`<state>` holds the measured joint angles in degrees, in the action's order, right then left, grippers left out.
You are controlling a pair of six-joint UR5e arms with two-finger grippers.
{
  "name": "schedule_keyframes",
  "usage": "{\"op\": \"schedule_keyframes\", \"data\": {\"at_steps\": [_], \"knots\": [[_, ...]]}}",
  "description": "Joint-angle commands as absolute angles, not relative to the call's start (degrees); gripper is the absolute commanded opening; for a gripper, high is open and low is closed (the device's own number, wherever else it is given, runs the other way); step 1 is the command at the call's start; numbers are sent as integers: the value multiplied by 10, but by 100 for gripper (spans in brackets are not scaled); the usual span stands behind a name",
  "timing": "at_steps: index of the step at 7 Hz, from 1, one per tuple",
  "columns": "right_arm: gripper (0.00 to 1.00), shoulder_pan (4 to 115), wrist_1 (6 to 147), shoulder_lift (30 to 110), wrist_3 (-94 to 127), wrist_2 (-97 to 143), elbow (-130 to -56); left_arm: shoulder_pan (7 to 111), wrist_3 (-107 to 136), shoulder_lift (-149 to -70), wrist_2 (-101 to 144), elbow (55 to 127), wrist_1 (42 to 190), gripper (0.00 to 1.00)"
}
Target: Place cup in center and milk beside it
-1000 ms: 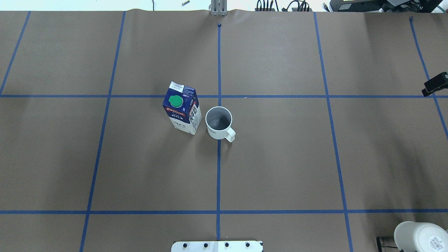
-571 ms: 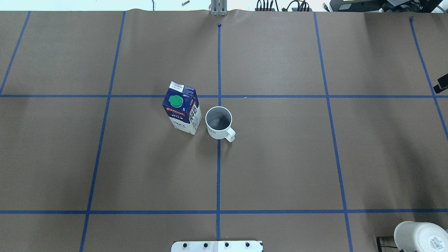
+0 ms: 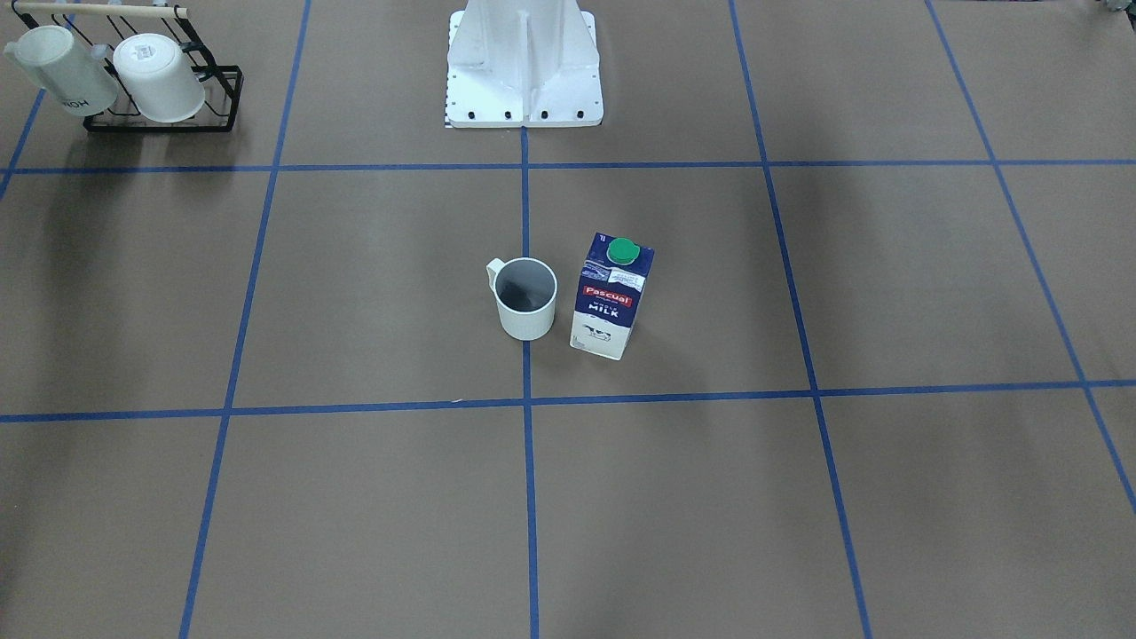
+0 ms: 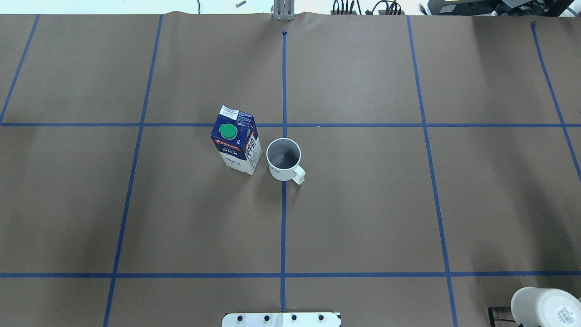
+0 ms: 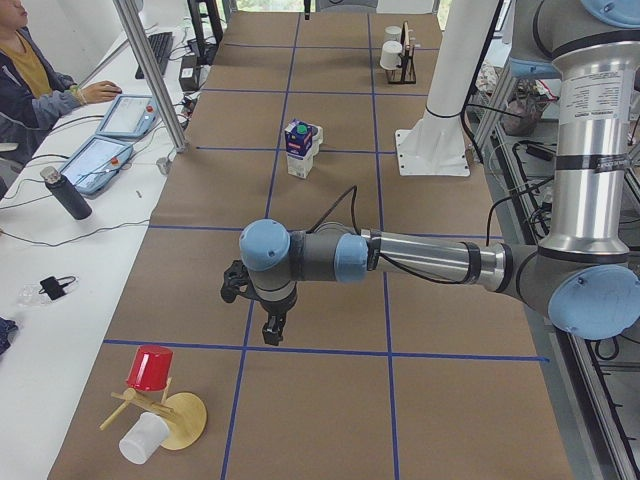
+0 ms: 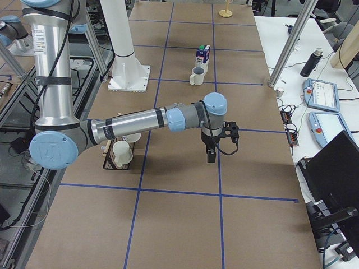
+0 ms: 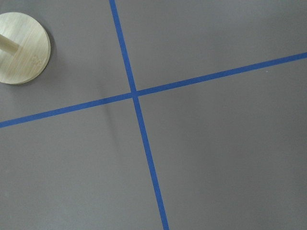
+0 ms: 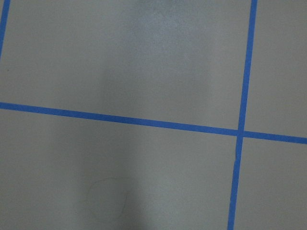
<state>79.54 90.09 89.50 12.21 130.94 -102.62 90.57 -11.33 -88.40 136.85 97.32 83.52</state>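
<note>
The cup stands upright on the vertical blue tape line at the center, handle toward the robot's right. It also shows in the front view. The milk stands upright close on the cup's left, not touching it, and also shows in the front view. The left gripper hangs over bare paper far to the left; I cannot tell if it is open or shut. The right gripper hangs far to the right; I cannot tell its state. Neither wrist view shows fingers.
A black rack with white mugs stands at the robot's near right corner and shows in the right side view. A red cup on a wooden stand sits at the far left end. The white robot base is at the table's edge.
The right gripper, seen at the overhead view's right edge one second ago, has moved out of that view to the right. Cup and milk have not moved.
</note>
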Motion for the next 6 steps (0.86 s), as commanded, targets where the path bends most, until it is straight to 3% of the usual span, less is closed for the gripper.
{"op": "schedule_keyframes", "data": {"at_steps": [1, 5, 6], "knots": [[100, 796, 901, 910, 121, 1310, -1022, 905, -113, -893, 1368, 929, 844, 98], [100, 798, 901, 913, 120, 1310, -1025, 905, -92, -903, 1368, 934, 859, 98], [100, 798, 901, 914, 120, 1310, -1027, 905, -20, -898, 1368, 980, 856, 98]]}}
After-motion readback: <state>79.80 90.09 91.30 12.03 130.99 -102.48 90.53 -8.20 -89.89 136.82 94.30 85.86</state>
